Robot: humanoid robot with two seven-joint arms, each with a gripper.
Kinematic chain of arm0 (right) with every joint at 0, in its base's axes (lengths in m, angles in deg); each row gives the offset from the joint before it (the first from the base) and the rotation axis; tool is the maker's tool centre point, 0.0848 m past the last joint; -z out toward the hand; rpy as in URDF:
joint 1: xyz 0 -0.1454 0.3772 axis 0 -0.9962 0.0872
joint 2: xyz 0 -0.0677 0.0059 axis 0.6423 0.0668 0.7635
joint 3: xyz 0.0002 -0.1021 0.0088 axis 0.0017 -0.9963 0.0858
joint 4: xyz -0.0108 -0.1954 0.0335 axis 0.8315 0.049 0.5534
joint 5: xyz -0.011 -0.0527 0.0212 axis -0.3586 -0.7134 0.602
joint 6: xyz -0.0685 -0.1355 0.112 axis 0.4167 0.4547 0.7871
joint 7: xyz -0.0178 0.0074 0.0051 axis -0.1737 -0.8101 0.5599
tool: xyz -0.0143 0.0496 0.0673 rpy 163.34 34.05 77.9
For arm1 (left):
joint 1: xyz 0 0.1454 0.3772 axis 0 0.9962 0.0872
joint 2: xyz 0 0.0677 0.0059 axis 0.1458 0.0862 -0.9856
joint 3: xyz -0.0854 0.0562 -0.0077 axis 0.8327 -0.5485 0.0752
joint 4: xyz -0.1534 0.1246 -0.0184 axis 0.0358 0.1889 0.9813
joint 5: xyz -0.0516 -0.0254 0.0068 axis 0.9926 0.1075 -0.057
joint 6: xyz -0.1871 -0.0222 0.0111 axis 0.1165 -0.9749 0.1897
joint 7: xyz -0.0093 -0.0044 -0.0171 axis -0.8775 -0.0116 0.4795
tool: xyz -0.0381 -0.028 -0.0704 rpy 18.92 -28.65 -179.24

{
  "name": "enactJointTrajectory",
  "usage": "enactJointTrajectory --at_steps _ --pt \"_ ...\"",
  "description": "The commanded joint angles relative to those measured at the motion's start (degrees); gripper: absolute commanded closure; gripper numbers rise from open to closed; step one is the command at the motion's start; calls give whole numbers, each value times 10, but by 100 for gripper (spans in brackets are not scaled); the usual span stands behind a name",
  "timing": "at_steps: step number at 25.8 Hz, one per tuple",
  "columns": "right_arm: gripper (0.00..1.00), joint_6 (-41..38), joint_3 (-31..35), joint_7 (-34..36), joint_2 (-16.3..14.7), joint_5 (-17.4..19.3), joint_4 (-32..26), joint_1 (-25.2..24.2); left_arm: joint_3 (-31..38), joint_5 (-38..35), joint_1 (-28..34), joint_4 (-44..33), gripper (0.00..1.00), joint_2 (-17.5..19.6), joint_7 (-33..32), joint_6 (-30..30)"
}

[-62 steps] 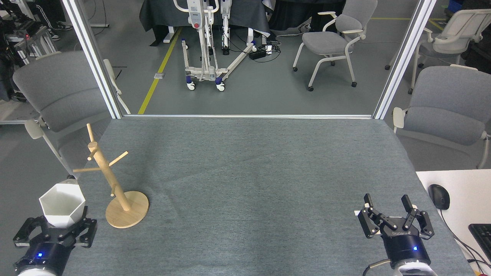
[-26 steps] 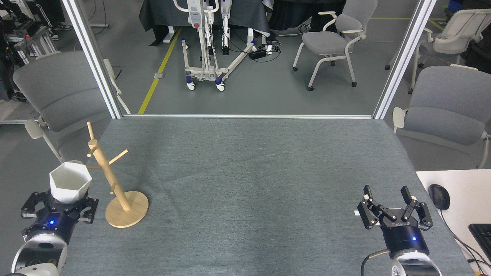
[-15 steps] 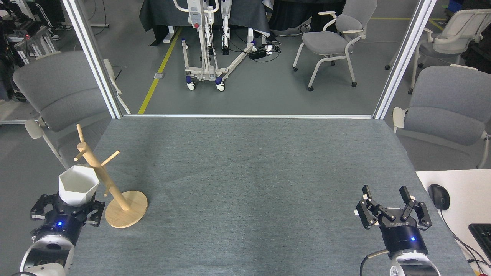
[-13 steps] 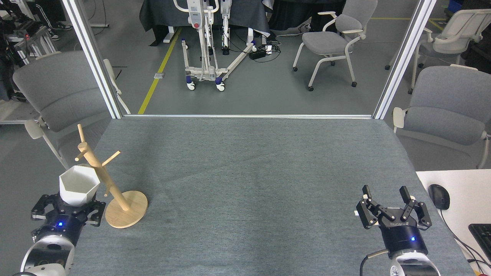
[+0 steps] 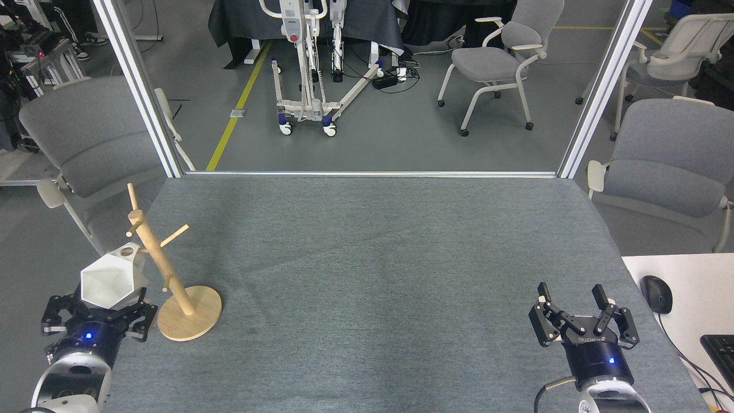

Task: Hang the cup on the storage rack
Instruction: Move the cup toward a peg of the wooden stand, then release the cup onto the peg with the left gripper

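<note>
The white faceted cup (image 5: 109, 280) is tipped on its side at the table's near left, its handle tab with the round hole (image 5: 127, 250) up against the pole of the wooden storage rack (image 5: 159, 259). The rack's left peg is hidden behind the tab. My left gripper (image 5: 97, 308) sits directly under the cup with its black links spread on both sides. The cup hides the fingertips, but they have opened and no longer grip it. My right gripper (image 5: 569, 291) stands open and empty at the near right.
The rack's round base (image 5: 198, 318) rests near the table's left edge. A grey chair (image 5: 86, 137) stands beyond that edge. A white desk with a mouse (image 5: 655, 292) and keyboard (image 5: 721, 350) adjoins the right side.
The cup has tipped over from upright, its tab now at the rack's pole. The rack has swung back to the right. My right gripper has dropped slightly nearer.
</note>
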Motion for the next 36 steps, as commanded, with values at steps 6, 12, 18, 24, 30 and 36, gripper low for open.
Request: enactJointTrajectory --at_steps 6,12,18,24,30,36 --pt "0 0 1 1 12 0 1 8 0 2 0 -4 1 -1 1 1" --pt "0 1 2 1 12 0 1 8 2 4 12 -9 1 0 2 -2" --pt "0 4 2 1 26 0 1 8 0 6 53 -55 1 -1 9 -5" --pt "0 4 1 1 27 0 1 8 0 8 60 -64 1 -24 10 -16" --pt "0 4 2 1 27 0 1 8 -1 8 59 -42 1 -40 9 -18" --pt "0 4 2 1 35 0 1 8 -1 8 57 2 1 -45 10 -17"
